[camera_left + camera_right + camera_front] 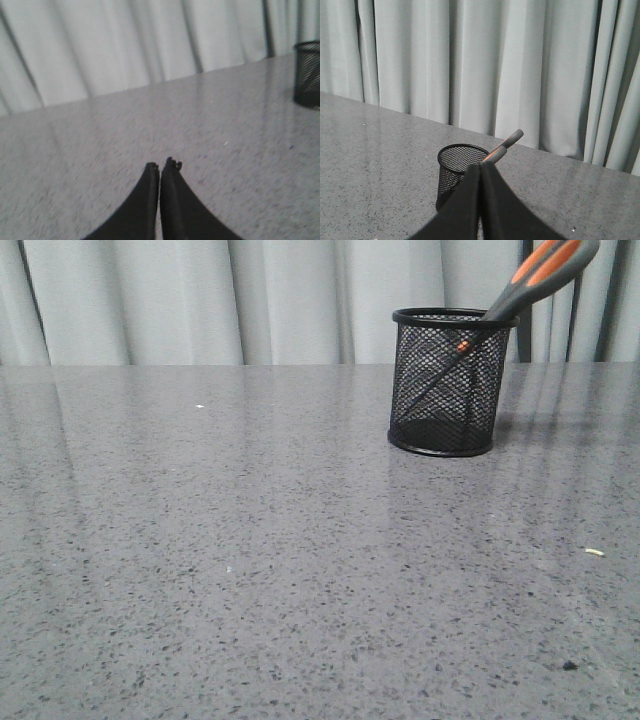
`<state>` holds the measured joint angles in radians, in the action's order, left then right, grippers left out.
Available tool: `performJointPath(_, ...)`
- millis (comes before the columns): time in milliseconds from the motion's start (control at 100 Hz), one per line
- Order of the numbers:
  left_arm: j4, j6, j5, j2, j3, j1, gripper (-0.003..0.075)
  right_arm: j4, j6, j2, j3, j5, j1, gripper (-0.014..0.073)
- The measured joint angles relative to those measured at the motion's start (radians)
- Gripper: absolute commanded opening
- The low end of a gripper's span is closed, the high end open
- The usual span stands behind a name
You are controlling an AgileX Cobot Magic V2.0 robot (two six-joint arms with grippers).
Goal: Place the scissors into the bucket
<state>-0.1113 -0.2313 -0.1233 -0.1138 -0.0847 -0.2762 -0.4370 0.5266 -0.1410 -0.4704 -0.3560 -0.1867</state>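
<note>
The black mesh bucket [450,380] stands upright on the grey table, right of centre in the front view. The scissors [545,270] rest inside it, blades down and leaning right, with the grey and orange handles sticking out over the rim. Neither gripper shows in the front view. My left gripper [164,164] is shut and empty above bare table, with the bucket [307,75] far off to one side. My right gripper [481,166] is shut with nothing in it, its fingers covering part of the bucket [452,167]. The scissors' handles [507,145] show past the fingertips.
Pale pleated curtains [200,300] hang behind the table's far edge. The speckled grey tabletop [250,570] stretches wide to the left of the bucket. A small yellowish scrap [594,552] and a dark speck [569,665] lie at the near right.
</note>
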Motion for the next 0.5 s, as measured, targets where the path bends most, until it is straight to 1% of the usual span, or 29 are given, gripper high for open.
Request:
performJointPath(130,0.012,0.022,-0.002,0.035,0.059,0.104,-0.002,0.0,0.0,0.0,0.0,0.0,0.0,-0.0046)
performJointPath(270,0.018,0.063,-0.037,0.104,0.085,0.178,-0.002,0.0,0.0,-0.007,0.0,0.003,0.0,-0.0046)
performJointPath(350,0.018,0.099,-0.092,0.117,0.085,0.203,-0.002,0.0,0.0,-0.004,0.002,0.002,0.0,-0.0046)
performJointPath(450,0.02,0.125,-0.194,0.117,0.085,0.22,-0.002,0.0,0.0,0.0,0.002,0.002,0.0,-0.0046)
performJointPath(500,0.02,0.131,-0.204,0.117,0.085,0.222,-0.002,0.0,0.0,0.0,0.002,0.002,0.0,-0.0046)
